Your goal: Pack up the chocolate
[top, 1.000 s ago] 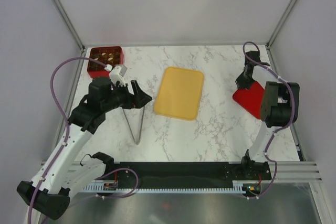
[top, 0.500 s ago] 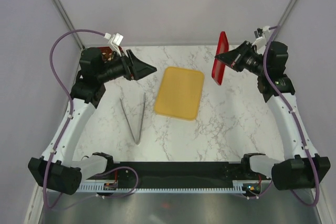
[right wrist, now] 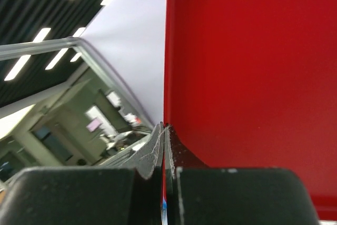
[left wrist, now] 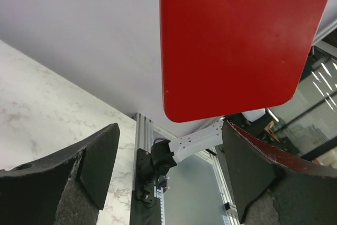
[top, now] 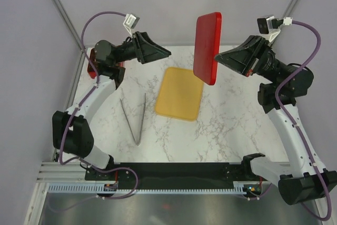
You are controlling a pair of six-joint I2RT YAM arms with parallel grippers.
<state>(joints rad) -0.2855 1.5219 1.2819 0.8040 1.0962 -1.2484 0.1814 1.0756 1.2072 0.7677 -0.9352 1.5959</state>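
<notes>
No chocolate shows; my left arm covers nearly all of the red box (top: 90,65) at the back left corner. High over the table's back, my right gripper (top: 217,56) is shut on the edge of a flat red lid (top: 207,46), which hangs upright. In the right wrist view the pinched jaws (right wrist: 165,128) meet on the lid's rim (right wrist: 253,67). My left gripper (top: 164,53) is raised, open and empty, pointing right at the lid. The left wrist view shows the lid (left wrist: 237,40) ahead of and above the spread left gripper (left wrist: 169,130).
A flat yellow tray (top: 180,93) lies in the middle of the marble table. Metal tongs (top: 136,119) lie to its left, toward the near edge. Frame posts and grey walls close the back and sides.
My right arm lifted the red lid from the right side up and toward the centre. My left arm swung up from the table toward the back and turned its open gripper right.
</notes>
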